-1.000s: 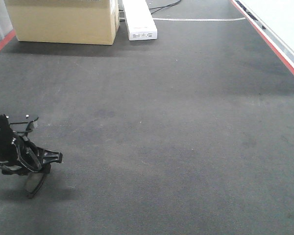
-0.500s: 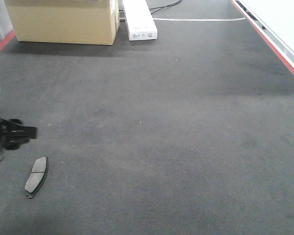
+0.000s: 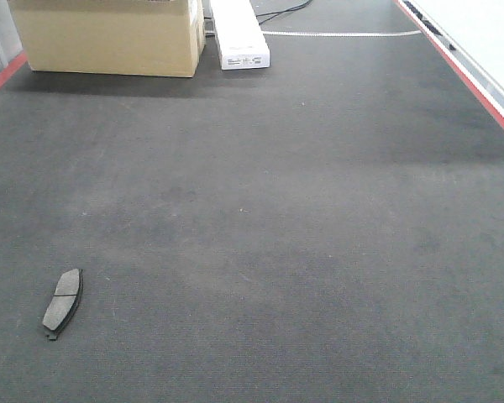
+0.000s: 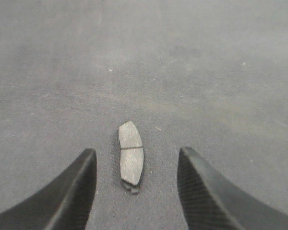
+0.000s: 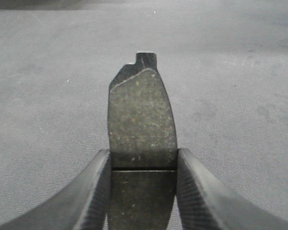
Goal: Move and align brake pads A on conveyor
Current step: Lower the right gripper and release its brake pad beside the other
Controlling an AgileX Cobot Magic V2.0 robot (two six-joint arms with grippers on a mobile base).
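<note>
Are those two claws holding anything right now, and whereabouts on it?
The right gripper pinches a brake pad by its long edges, at the middle groove. The left gripper is open and empty, above another pad lying on the conveyor.

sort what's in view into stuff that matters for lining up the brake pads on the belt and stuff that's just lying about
For the job:
- loose pad, flat on the belt
- held pad, clamped in the right hand
- left hand, open, not touching the loose pad

Just lying about:
- cardboard box
- white case
- dark cable
</note>
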